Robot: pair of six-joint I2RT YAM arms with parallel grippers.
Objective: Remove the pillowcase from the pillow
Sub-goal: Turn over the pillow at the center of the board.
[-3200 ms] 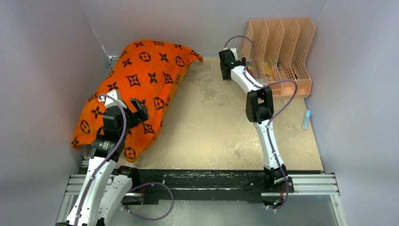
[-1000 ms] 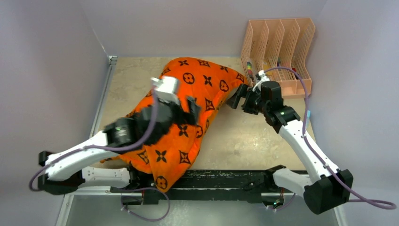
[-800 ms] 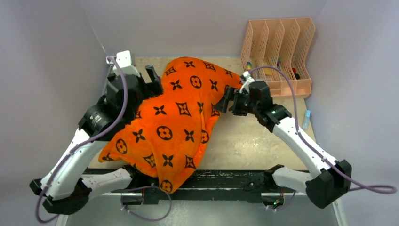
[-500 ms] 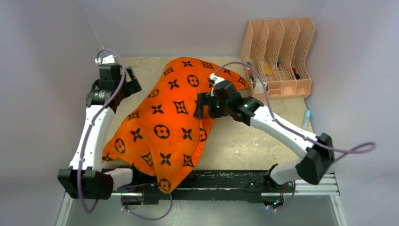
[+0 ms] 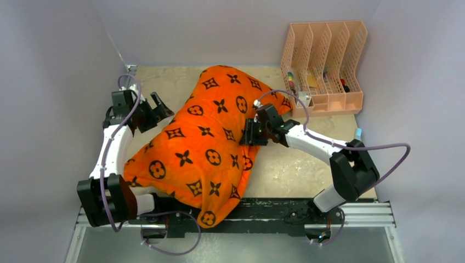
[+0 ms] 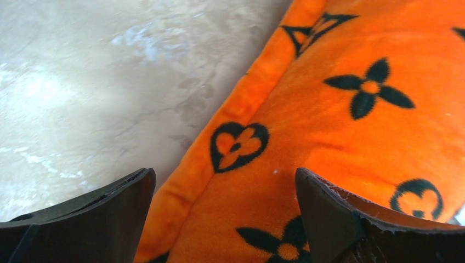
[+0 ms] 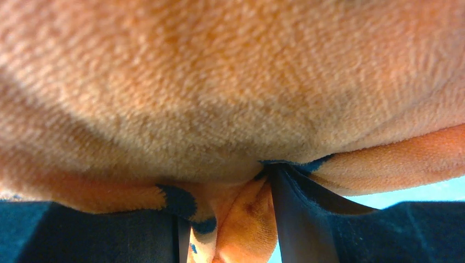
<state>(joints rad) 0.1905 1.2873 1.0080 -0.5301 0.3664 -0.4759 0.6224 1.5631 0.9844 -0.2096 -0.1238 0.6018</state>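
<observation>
Pillowcase: the pillowcase point(image 5: 208, 148) lies slantwise over the counter point(image 5: 307, 159), from the far middle down to the near left. Its near corner hangs over the black rail point(image 5: 285, 211).
Pillow: I see no white cloth anywhere, so I judge the pillow is fully inside the cover. Where the opening is, I cannot tell.
Right pincer: the right pincer point(image 5: 249, 133) presses into the right edge of the cover. In its wrist view a fold of orange plush fills the gap between the fingers, so I read it as grasping the pillowcase.
Left pincer: the left pincer point(image 5: 160, 107) is released, with fingers wide apart, just beside the left edge of the cover and touching nothing.
Step in hand: taking hold of the fabric on both sides, I think.
How to do it well: I would bring the left pincer over the seam below it and bite only the plush, not the filling. Then I would test the right grip with a small pull before any big one.
Edges: the left wall point(image 5: 55, 82) is near the left arm. The peach rack point(image 5: 329, 60) stands near, behind the right pincer.
Open room: the bare counter at the near right gives the most space for pulling.
</observation>
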